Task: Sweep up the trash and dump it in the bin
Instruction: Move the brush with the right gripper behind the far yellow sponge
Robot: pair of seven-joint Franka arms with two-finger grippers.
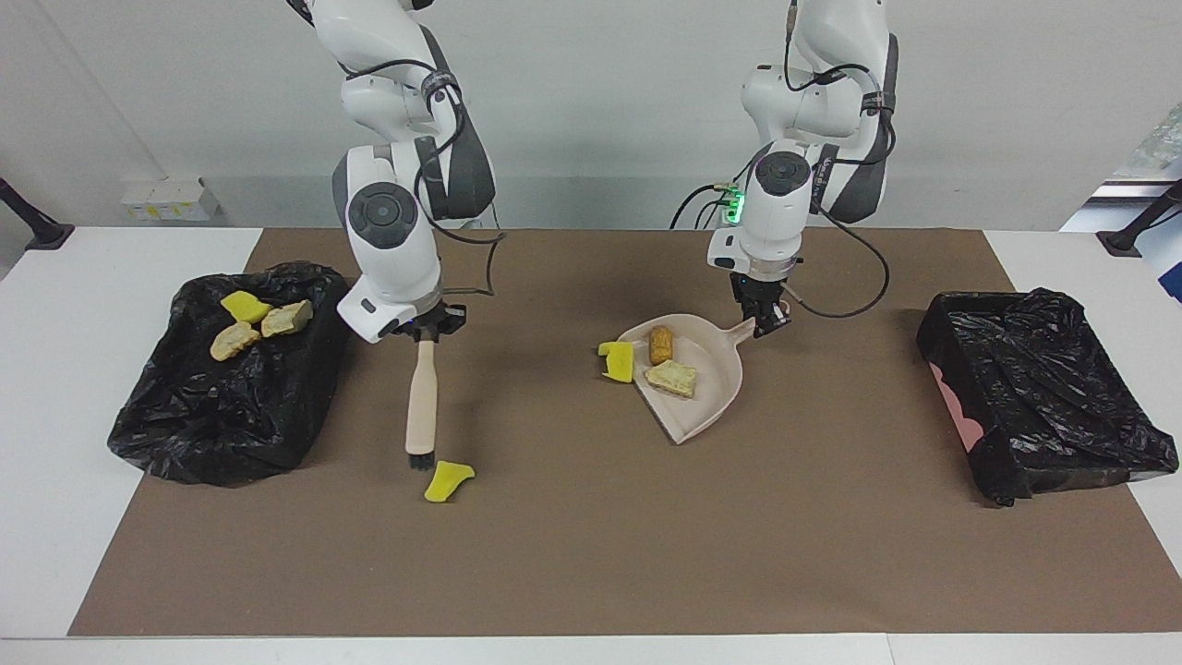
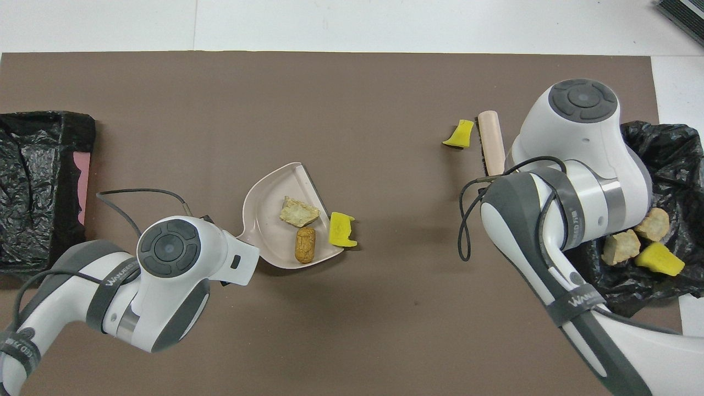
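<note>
While the left hand (image 1: 763, 319) grips the dustpan (image 1: 688, 379) mid-frame, the right hand (image 1: 429, 325), clamping the brush (image 1: 423, 399), should drag the lower-center yellow scrap (image 1: 448, 481) steadily panward.

The left gripper (image 1: 765, 323) pointed down, fingers closed low over the counter; the right gripper (image 1: 427, 331) likewise hung down, clamped.

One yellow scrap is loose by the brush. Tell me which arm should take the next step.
Right. The right hand grips the brush, whose bristles stand beside the yellow scrap. The left hand holds the dustpan, where two scraps already lie.
</note>
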